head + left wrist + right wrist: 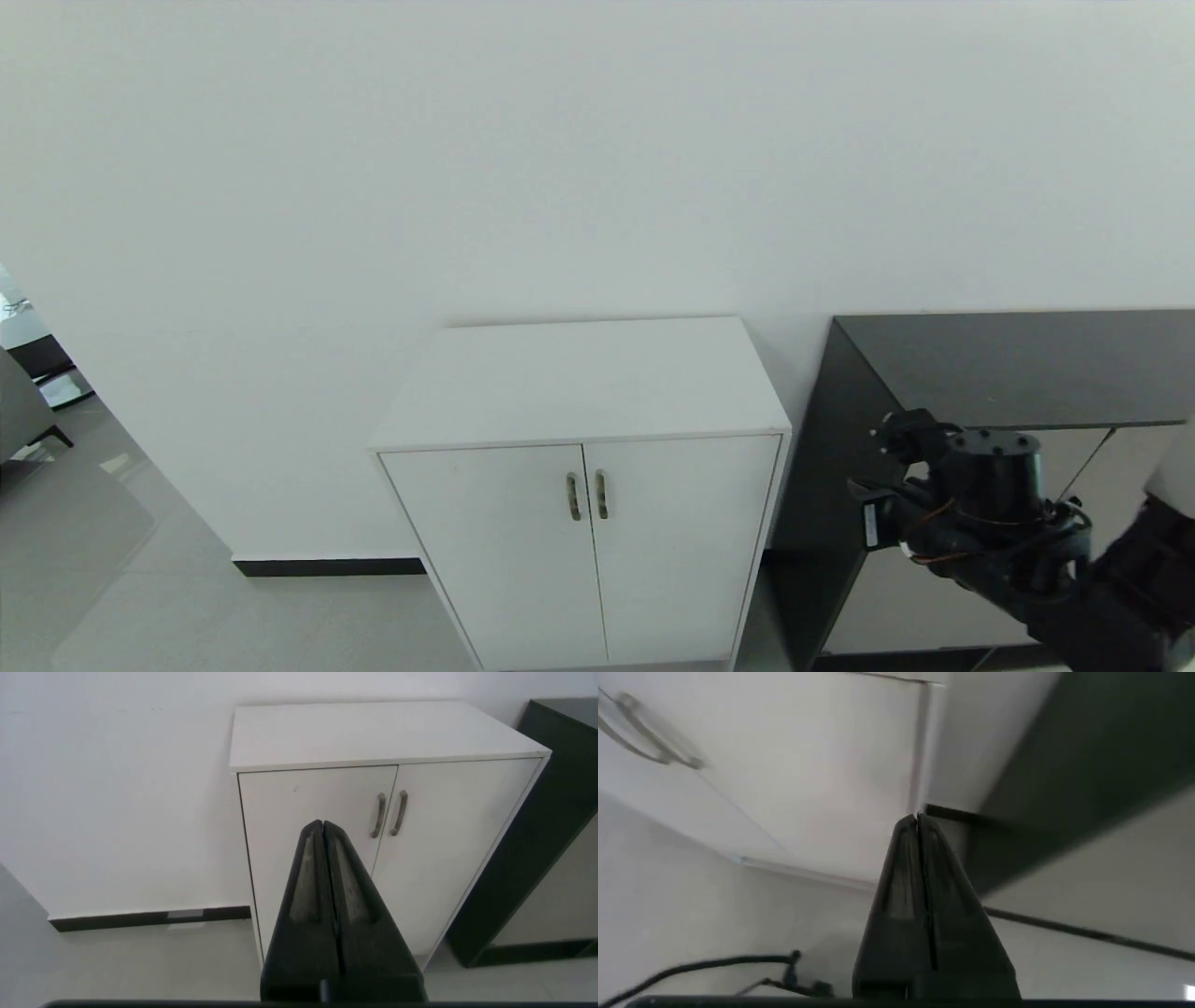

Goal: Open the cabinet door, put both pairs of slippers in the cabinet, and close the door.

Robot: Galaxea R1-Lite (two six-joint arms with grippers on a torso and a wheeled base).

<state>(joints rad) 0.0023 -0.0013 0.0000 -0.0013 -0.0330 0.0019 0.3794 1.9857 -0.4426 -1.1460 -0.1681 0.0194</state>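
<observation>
A white, smooth-laminate box cabinet [579,392] stands at 6 o'clock in the head view, backed against a matte white wall [467,140]. Both of its flat doors are closed. Two slim, curved metal handles [573,497] sit side by side at the doors' meeting edge. Just beside it, at 4 o'clock, is a black-framed grey cabinet, with the right arm [990,523] in front of it. The left gripper [322,835] faces the cabinet front, its tapered black fingers pressed together. The right gripper [920,826] is likewise pressed together, low beside the cabinet's right door.
</observation>
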